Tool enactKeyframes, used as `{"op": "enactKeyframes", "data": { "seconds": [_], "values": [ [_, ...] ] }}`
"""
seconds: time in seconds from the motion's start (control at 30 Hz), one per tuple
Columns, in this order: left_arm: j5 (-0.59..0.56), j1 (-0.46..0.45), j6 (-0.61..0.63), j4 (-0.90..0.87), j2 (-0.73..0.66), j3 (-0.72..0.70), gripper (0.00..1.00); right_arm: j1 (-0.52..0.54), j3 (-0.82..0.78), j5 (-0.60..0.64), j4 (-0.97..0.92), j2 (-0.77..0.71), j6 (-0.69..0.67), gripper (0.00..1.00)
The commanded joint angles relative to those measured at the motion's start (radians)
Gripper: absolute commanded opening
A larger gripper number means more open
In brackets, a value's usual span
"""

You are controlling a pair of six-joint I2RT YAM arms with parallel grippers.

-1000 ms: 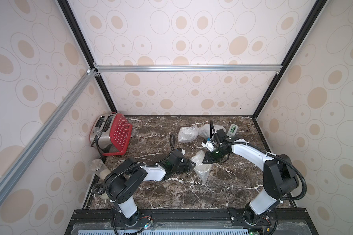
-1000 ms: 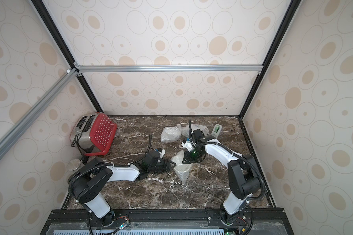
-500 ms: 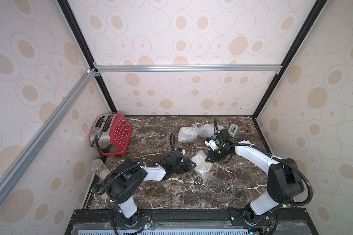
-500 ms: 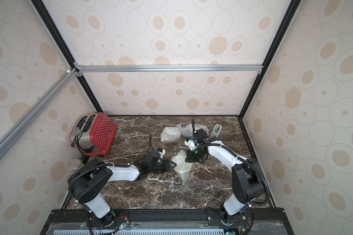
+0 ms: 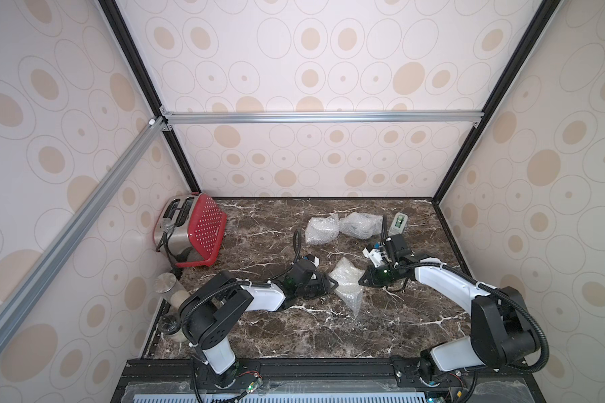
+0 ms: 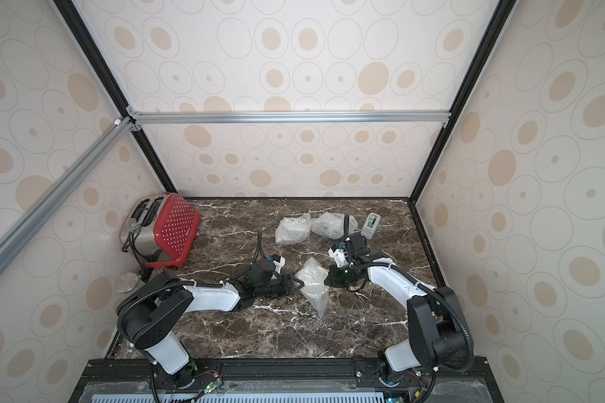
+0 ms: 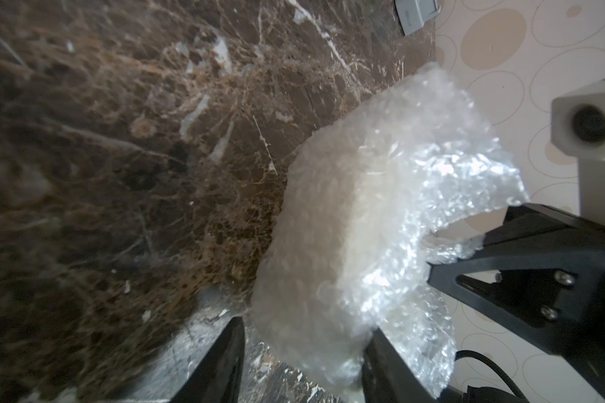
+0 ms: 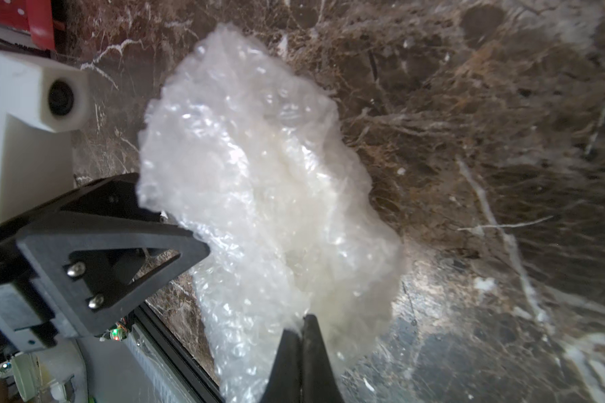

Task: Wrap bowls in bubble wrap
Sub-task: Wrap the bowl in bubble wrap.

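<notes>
We see a dark brown marble tabletop (image 5: pixel 294 331) boxed in by beige oval-print walls (image 5: pixel 329 69), with a red perforated toaster (image 5: pixel 203 233) in the back-left corner. A cloudy bubble-wrap bundle (image 5: pixel 346 286) sits mid-table (cream shape inside, blurred). Both arms reach in low, facing each other. The left gripper (image 7: pixel 304 356) is half-spread, clamping the bundle; the right gripper (image 8: pixel 303 345) is pinched tight on its film edge.
</notes>
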Motion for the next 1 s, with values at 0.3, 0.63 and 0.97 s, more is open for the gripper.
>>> {"op": "enactKeyframes", "data": {
  "seconds": [0.3, 0.63, 0.97],
  "values": [
    [-0.027, 0.003, 0.021, -0.039, -0.012, 0.025, 0.51, -0.016, 0.053, 0.105, 0.014, 0.099, 0.045, 0.08],
    [-0.022, 0.003, 0.027, -0.05, -0.003, 0.038, 0.51, -0.076, 0.147, 0.115, -0.113, -0.044, 0.009, 0.38],
    [-0.009, 0.004, 0.032, -0.049, 0.004, 0.042, 0.51, -0.419, 0.178, 0.059, 0.017, 0.006, 0.118, 0.42]
  ]
}}
